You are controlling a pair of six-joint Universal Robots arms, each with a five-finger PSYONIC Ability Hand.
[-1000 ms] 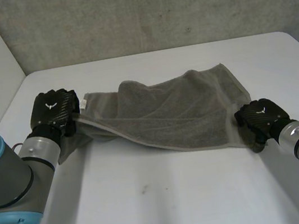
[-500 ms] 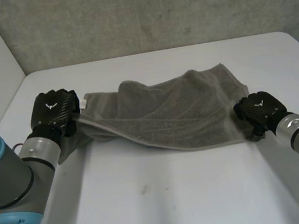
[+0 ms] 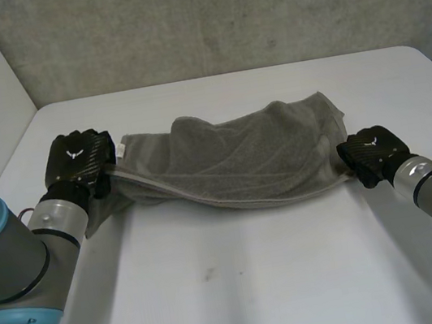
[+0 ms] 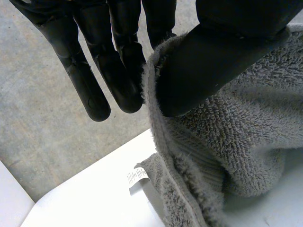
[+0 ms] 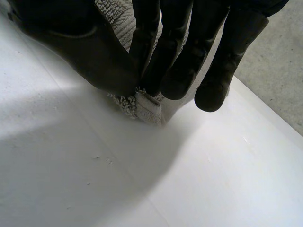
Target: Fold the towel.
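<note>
I'm pinching the towel (image 3: 233, 163) at both ends, left hand (image 3: 77, 155) gripping one edge, right hand (image 3: 372, 152) the opposite corner.

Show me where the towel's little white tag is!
In the head view the white tag sits at the left end of the towel, right beside the left hand, which pinches that end.

The left robot hand (image 4: 118, 56) pinches an edge of the grey towel (image 4: 236, 142), its white label (image 4: 137, 177) showing down by the desk (image 4: 85, 203).
</note>
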